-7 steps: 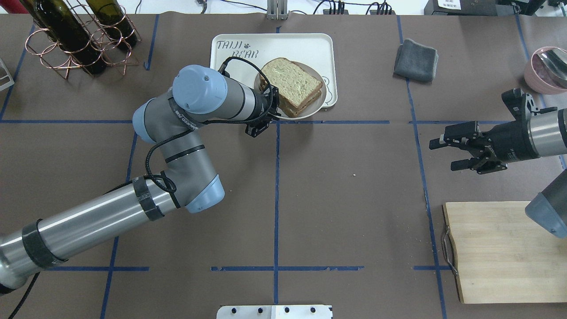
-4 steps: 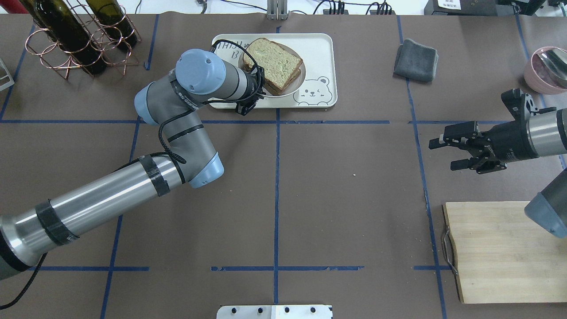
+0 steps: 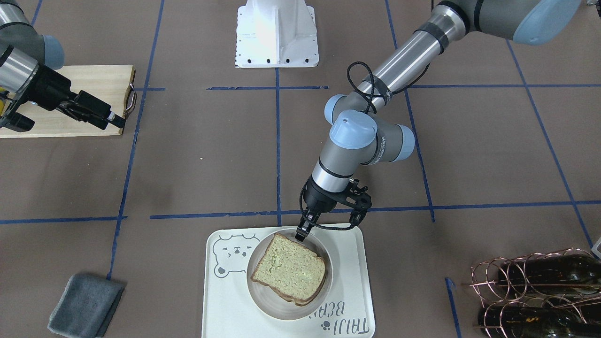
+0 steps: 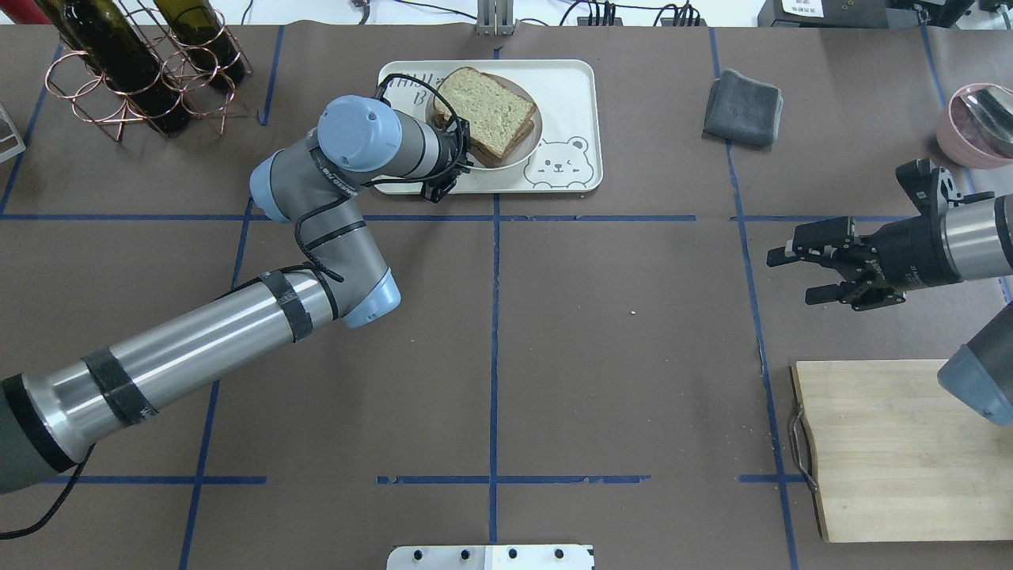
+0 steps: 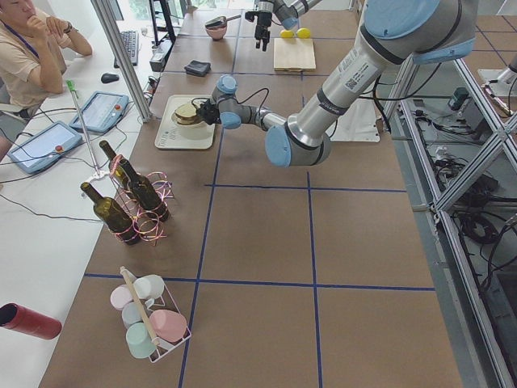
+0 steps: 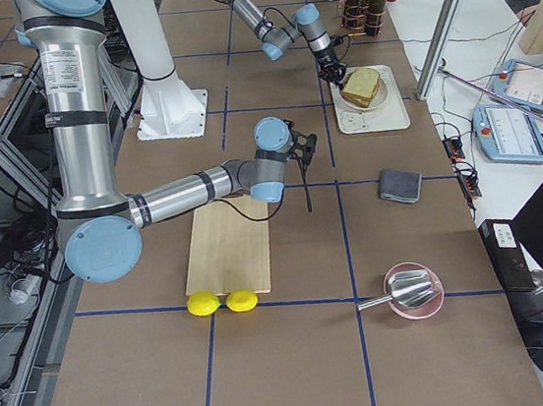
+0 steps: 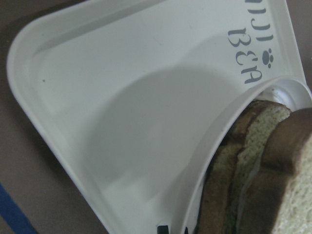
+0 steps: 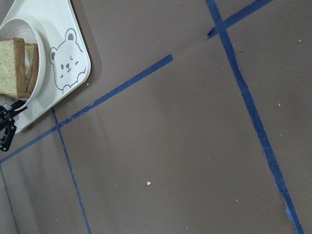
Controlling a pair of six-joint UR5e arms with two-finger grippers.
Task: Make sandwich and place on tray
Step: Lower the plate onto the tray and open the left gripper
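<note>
The sandwich (image 4: 483,111), two tan bread slices with brown crust, lies on a small round cream dish (image 4: 532,142). The dish is near the middle of the cream tray (image 4: 566,87) with the bear drawing. My left gripper (image 4: 467,154) is shut on the dish's near rim; the front-facing view shows its fingertips (image 3: 302,233) pinching the rim next to the sandwich (image 3: 288,270). In the left wrist view the dish rim (image 7: 219,136) casts a shadow on the tray (image 7: 97,97). My right gripper (image 4: 791,277) is open and empty, far to the right. The egg is hidden.
A folded grey cloth (image 4: 744,96) lies right of the tray. A wooden cutting board (image 4: 894,451) is at the near right, with a pink bowl (image 4: 973,127) at the far right. A copper wine rack with bottles (image 4: 142,71) stands at the far left.
My left gripper has carried the dish with the sandwich from the tray's near right edge back and left, further onto the tray. The right arm has not moved.
</note>
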